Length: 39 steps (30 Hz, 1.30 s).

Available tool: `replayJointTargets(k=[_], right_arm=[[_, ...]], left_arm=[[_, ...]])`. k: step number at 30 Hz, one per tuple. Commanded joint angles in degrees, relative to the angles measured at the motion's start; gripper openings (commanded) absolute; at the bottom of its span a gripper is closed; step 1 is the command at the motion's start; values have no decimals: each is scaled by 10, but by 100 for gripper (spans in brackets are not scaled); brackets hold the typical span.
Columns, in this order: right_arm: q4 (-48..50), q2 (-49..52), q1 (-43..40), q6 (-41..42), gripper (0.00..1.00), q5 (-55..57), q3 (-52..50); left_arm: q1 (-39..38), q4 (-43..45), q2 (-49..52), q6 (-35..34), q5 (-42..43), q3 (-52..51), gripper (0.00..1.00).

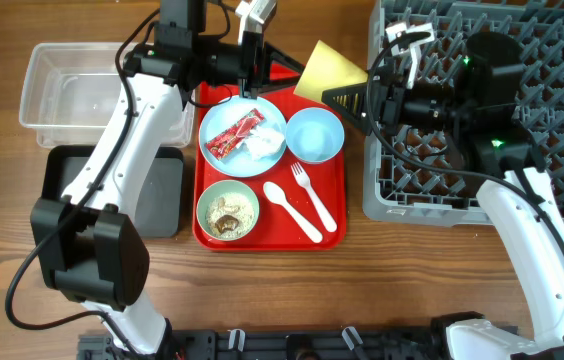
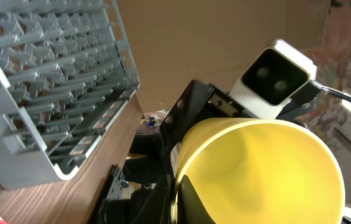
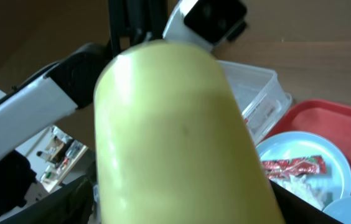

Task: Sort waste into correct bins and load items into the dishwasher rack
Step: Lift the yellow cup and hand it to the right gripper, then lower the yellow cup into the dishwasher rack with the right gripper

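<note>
Tub (image 1: 34, 95) and black tray (image 1: 157, 195) look empty. Left gripper (image 1: 248, 88) hangs above the plate (image 1: 264, 117); it's shut. Wrapper (image 1: 232, 135), tissue (image 1: 262, 146), scraps (image 1: 228, 212), bowls (image 1: 314, 135), cutlery (image 1: 290, 208) lie on the red tray (image 1: 267, 236). Right gripper (image 1: 354, 97) clamps the cup (image 1: 327, 70) beside the bare rack (image 1: 552, 90).

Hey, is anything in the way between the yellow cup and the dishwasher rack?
Nothing visible. The right gripper holds the yellow cup just left of the dishwasher rack; only the rack's own side wall lies between them.
</note>
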Motion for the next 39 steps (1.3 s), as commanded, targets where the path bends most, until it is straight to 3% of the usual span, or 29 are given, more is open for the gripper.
replayJointTargets(k=[1, 4, 6, 9, 14, 23, 28, 29, 30, 32, 34, 39], right_arm=[[-2, 1, 3, -10, 71, -16, 11], [-2, 0, 3, -11, 63, -15, 11], [-2, -2, 1, -11, 63, -13, 11], [3, -8, -14, -11, 83, -11, 11], [10, -10, -24, -10, 85, -28, 11], [29, -10, -24, -9, 76, -38, 11], [35, -10, -23, -9, 62, -56, 11], [35, -10, -23, -9, 62, -57, 11], [33, -11, -23, -10, 60, -57, 11], [30, -17, -29, -12, 58, -59, 11], [17, -31, -43, -12, 58, -58, 11], [-96, -93, -100, -38, 55, 3, 11]], left_arm=[[0, 30, -8, -37, 14, 5, 4], [0, 33, -8, -38, 14, 5, 4], [0, 33, -8, -38, 14, 5, 4], [0, 33, -8, -38, 20, 5, 4], [-1, 33, -8, -38, 20, 5, 4], [-1, 33, -8, -38, 24, 5, 4], [-1, 33, -8, -38, 24, 5, 5], [-1, 33, -8, -38, 24, 5, 8], [-1, 33, -8, -38, 24, 5, 28], [0, 33, -8, -38, 24, 5, 56], [5, 33, -8, -38, 19, 5, 71], [33, 33, -8, -38, 11, 5, 82]])
